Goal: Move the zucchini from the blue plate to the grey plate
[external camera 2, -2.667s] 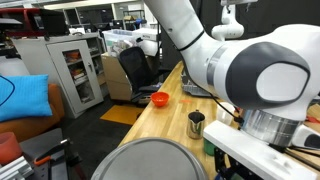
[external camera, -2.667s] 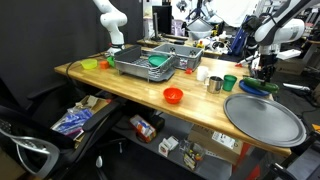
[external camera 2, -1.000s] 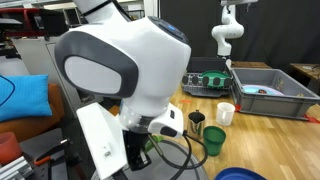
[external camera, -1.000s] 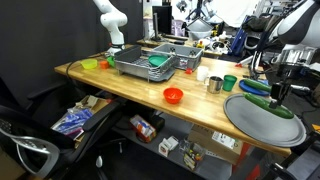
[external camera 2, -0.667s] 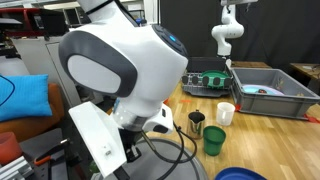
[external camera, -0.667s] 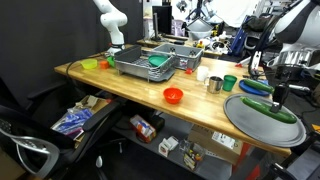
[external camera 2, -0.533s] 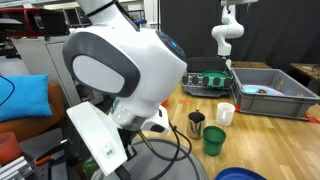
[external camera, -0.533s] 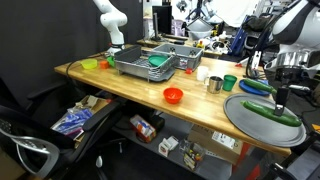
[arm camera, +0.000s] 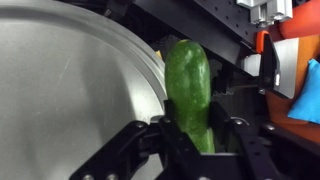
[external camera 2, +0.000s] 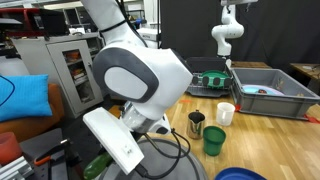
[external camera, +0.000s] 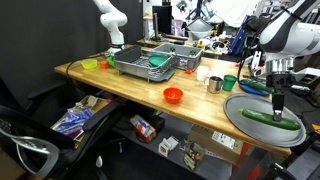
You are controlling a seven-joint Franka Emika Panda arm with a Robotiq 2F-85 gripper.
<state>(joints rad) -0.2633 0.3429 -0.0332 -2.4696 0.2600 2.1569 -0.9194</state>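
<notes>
The zucchini (external camera: 262, 117), long and dark green, rests on or just above the large grey plate (external camera: 250, 132) at the table's end. My gripper (external camera: 277, 108) comes down from above and is shut on the zucchini. In the wrist view the zucchini (arm camera: 187, 70) stands between my fingers, gripper (arm camera: 193, 108), over the right rim of the grey plate (arm camera: 70, 90). The small blue plate (external camera: 258, 87) sits with another green vegetable on it just behind the grey plate. It also shows in an exterior view (external camera 2: 240, 174) at the bottom edge. There the arm hides part of the grey plate.
A green cup (external camera: 230, 82), a metal cup (external camera: 214, 85) and a white cup (external camera: 203, 73) stand near the blue plate. A red bowl (external camera: 173, 96) sits near the front edge. A grey dish rack (external camera: 148, 64) stands further along. Table edges lie close around the grey plate.
My gripper carried the zucchini from above the blue plate over the grey plate.
</notes>
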